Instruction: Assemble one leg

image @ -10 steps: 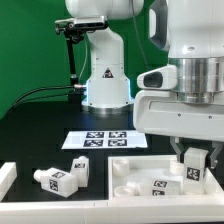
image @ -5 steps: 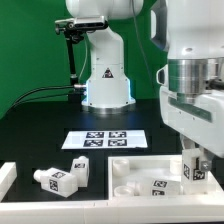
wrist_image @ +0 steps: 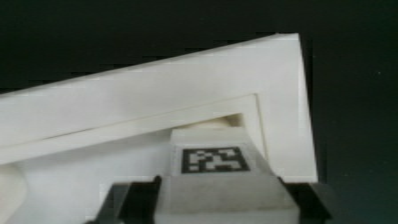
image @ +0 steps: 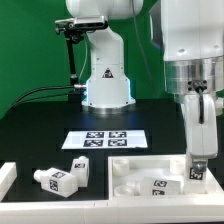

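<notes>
My gripper [image: 198,166] is shut on a leg [image: 197,173], a stubby white peg with a black-and-white tag. It holds the leg at the near right corner of the large flat white tray-like piece [image: 128,160]. In the wrist view the held leg [wrist_image: 217,160] sits between my two dark fingers [wrist_image: 128,203], with the tray's raised corner rim [wrist_image: 178,90] behind it. Another leg [image: 160,185] lies inside the tray. Two more legs [image: 56,180] [image: 80,168] lie on the table at the exterior view's left.
The marker board [image: 108,139] lies flat behind the tray. The robot's white base [image: 105,82] stands at the back with cables beside it. A white rim piece [image: 5,178] shows at the exterior view's left edge.
My hand has turned about its upright axis, so it now shows its narrow side. The held leg has stayed at about the same place at the tray's right corner.
</notes>
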You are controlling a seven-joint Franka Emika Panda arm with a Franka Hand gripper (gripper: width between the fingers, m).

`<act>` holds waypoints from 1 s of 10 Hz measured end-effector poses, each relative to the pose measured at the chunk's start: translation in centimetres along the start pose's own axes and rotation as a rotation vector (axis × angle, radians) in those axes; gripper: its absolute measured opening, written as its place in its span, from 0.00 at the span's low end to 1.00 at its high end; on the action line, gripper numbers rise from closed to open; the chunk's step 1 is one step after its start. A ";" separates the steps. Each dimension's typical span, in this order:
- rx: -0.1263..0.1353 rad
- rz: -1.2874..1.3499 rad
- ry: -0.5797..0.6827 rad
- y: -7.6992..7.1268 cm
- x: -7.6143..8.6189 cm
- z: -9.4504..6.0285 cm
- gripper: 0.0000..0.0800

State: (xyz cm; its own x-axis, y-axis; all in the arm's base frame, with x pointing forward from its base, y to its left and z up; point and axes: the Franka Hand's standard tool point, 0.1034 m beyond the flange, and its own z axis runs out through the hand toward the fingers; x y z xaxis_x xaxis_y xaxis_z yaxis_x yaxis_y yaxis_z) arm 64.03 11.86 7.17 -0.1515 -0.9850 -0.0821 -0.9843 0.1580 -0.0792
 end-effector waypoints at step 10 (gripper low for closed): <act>-0.037 -1.224 0.028 -0.4 0.7 -0.3 0.81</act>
State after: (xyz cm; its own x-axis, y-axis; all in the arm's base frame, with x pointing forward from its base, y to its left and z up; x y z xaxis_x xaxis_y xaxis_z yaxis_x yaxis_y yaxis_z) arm 64.32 11.09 7.44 0.8739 -0.4837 0.0487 -0.4807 -0.8748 -0.0608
